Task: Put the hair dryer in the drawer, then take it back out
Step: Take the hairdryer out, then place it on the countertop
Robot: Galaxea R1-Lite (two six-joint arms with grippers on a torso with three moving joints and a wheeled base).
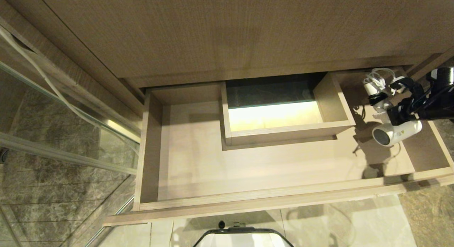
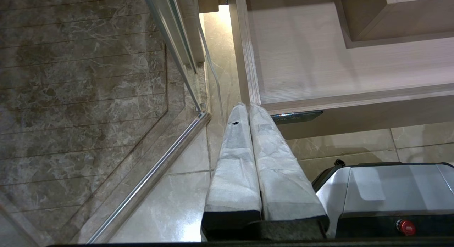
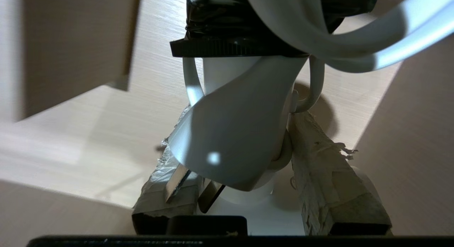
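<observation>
Fingers [image 3: 319, 162] of our right gripper [image 1: 397, 114] grasp the hair dryer [image 1: 395, 132] over the drawer's [image 1: 248, 201] right end; its handle is in view.

The head camera looks steeply down into the wide, shallow light-wood drawer [image 1: 184, 162], whose floor both closer wrist views share.

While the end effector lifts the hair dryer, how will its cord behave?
The cord will probably stay bundled, since a black tie wraps it. The free loops look floppy and may swing. The hair dryer seems rigid and smooth, so it might slip.
</observation>
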